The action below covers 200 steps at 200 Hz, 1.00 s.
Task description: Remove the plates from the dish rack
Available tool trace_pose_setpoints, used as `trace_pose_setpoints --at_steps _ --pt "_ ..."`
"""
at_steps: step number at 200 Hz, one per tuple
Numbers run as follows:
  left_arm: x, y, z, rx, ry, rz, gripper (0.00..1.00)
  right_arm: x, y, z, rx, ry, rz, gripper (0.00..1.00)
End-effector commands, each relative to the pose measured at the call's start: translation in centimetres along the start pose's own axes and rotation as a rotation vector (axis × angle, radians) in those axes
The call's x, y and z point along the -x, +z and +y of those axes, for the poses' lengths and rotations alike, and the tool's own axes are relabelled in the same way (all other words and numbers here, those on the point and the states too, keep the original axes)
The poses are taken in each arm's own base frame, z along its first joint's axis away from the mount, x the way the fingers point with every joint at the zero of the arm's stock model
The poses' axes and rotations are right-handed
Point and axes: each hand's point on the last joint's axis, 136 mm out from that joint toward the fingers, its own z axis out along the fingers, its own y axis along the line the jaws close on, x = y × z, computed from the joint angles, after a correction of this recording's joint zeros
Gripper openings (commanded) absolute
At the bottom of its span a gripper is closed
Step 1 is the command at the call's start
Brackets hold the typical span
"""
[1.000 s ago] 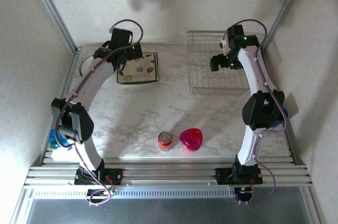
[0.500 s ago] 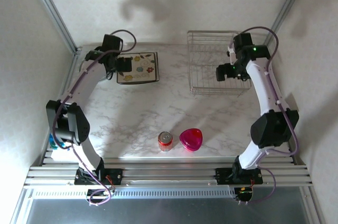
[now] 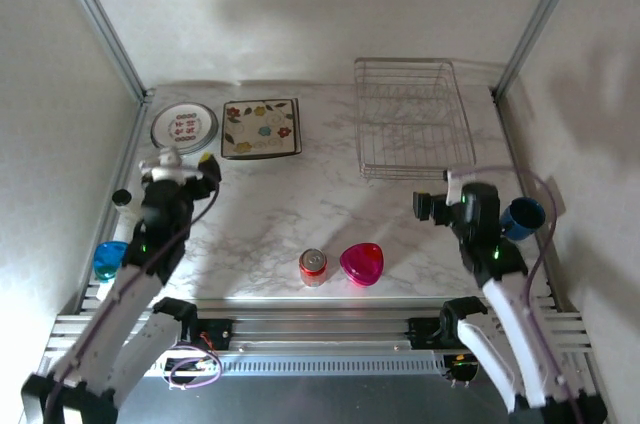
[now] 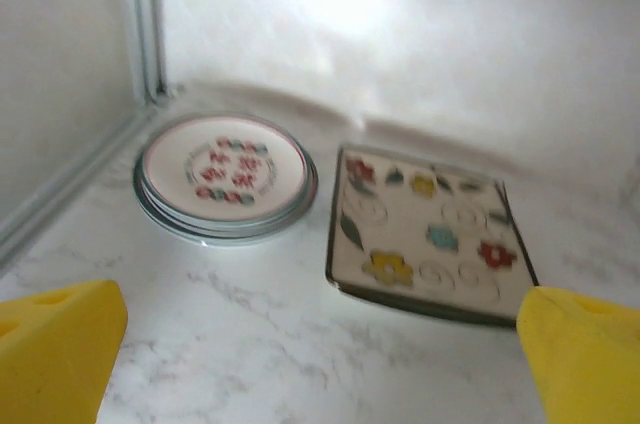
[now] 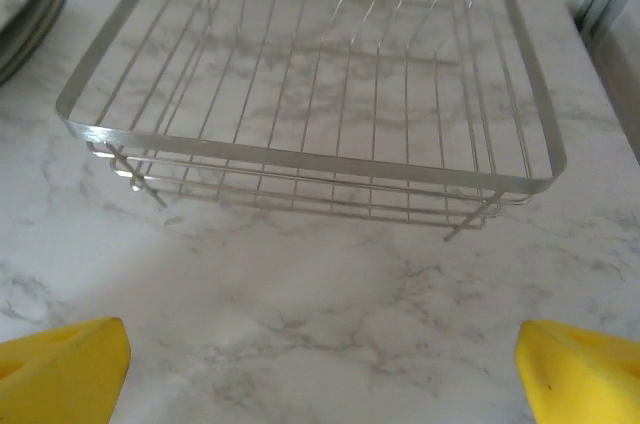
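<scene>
marble table [image 3: 300, 209] carries round plates [image 3: 184, 127] and square plates [image 3: 261, 128]; dish rack [image 3: 412, 119] looks bare. my left gripper [image 4: 320, 349] and right gripper [image 5: 320, 364] gape empty: unloading seems done, just park.

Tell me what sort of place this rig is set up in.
Probably a lab test cell staged as a kitchen counter: marble-look table, aluminium corner posts, a wire dish rack and plates.

A stack of round plates [image 4: 225, 176] (red and green motifs, greenish rim) sits on the marble table [image 4: 250, 349], just beside a square floral plate [image 4: 428, 237]. The left gripper [image 4: 320, 374] is spread wide, with its yellow fingertips [image 4: 58, 344] at the bottom corners, holding nothing.
</scene>
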Motion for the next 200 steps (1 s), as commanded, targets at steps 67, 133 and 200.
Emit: trace_pose_setpoints --at_steps 67,133,200 --pt "-4.0 1.6 5.2 0.156 0.042 -0.246 0.99 -4.3 6.9 -1.1 -0.105 0.036 -0.189 0.99" --pt "-7.1 6.7 6.6 0.177 0.037 -0.165 1.0 -3.2 13.7 -2.1 -0.092 0.035 -0.098 0.99" --pt "-9.0 8.2 7.1 0.175 0.04 -0.111 1.0 -5.1 16.1 -4.0 -0.107 0.113 -0.054 0.99"
